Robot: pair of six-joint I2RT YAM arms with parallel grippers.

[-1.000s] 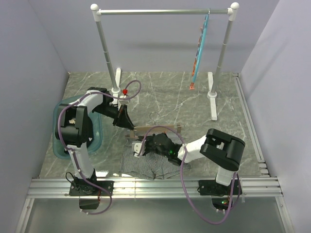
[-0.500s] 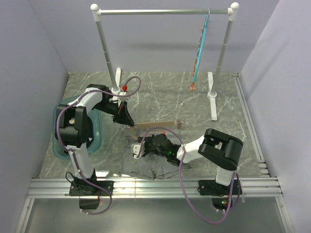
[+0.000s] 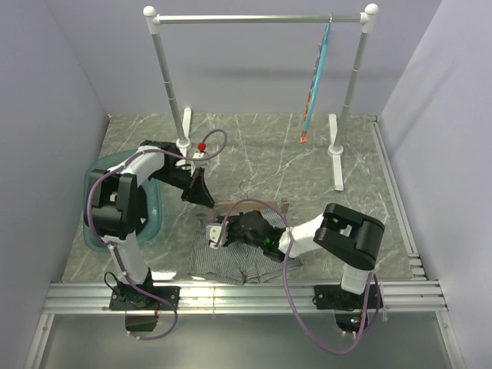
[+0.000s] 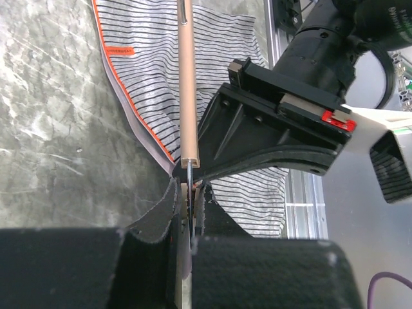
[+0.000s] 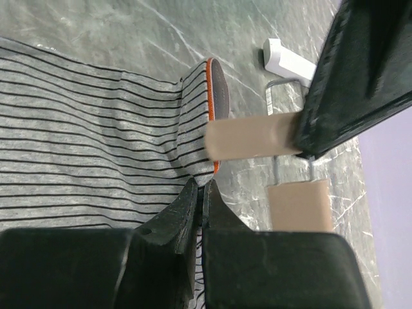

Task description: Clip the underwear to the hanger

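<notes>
The underwear [image 3: 234, 265] lies flat near the table's front edge; its stripes and orange-edged waistband show in the left wrist view [image 4: 148, 58]. The hanger [image 3: 254, 205] lies along the waistband, its silver hook pointing away. My left gripper [image 3: 204, 200] is shut on the clip at the bar's left end; in the left wrist view [image 4: 187, 193] the jaws squeeze the clip below the bar [image 4: 187, 84]. My right gripper [image 3: 218, 231] is shut on the waistband corner [image 5: 205, 183], just under the bar's end [image 5: 248, 136].
A teal basin [image 3: 100, 231] with clothing sits at the left edge. A white clothes rail [image 3: 261, 18] stands at the back, a teal and orange garment hanging on it. The rail's feet [image 3: 337, 161] rest on the marble top.
My left gripper lifted the hanger's left end slightly, then brought it back down toward the waistband. My right gripper stayed pinched on the waistband.
</notes>
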